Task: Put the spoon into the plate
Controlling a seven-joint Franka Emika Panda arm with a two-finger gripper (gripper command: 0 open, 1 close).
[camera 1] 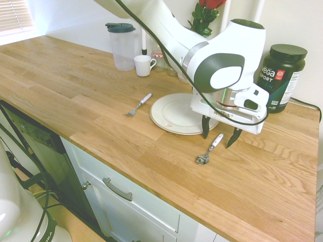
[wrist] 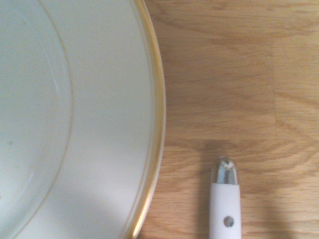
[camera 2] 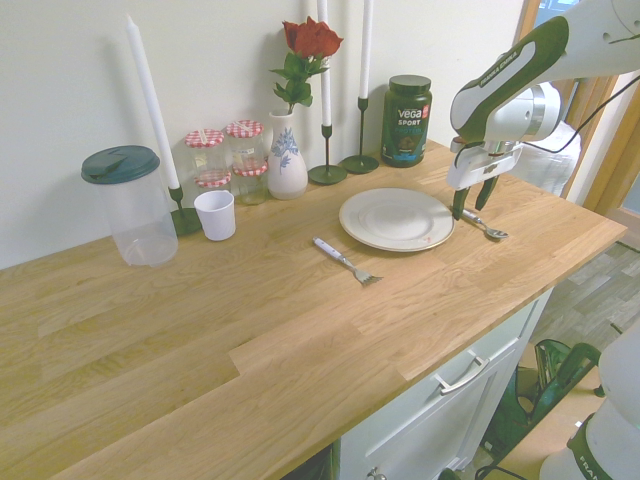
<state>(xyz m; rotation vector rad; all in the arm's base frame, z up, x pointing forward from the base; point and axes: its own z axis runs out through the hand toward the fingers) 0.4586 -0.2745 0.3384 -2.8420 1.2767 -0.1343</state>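
The spoon (camera 1: 208, 151) lies flat on the wooden counter beside the plate (camera 1: 171, 113), its shiny bowl toward the counter's front edge and its white handle pointing back. My gripper (camera 1: 220, 136) is lowered over the handle end, open, one dark finger on each side of the handle and neither touching it. From the other side, the gripper (camera 2: 470, 205) stands at the plate's (camera 2: 395, 220) edge with the spoon (camera 2: 486, 228) beneath it. The wrist view shows the plate's rim (wrist: 144, 164) and the spoon's handle end (wrist: 225, 199) on bare wood.
A white-handled fork (camera 1: 140, 104) lies on the other side of the plate. At the back stand a dark supplement tub (camera 1: 280, 75), a white mug (camera 1: 143, 65), a lidded plastic pitcher (camera 1: 121, 45), jars (camera 2: 228, 155), a vase with a rose (camera 2: 288, 150) and candlesticks (camera 2: 326, 150).
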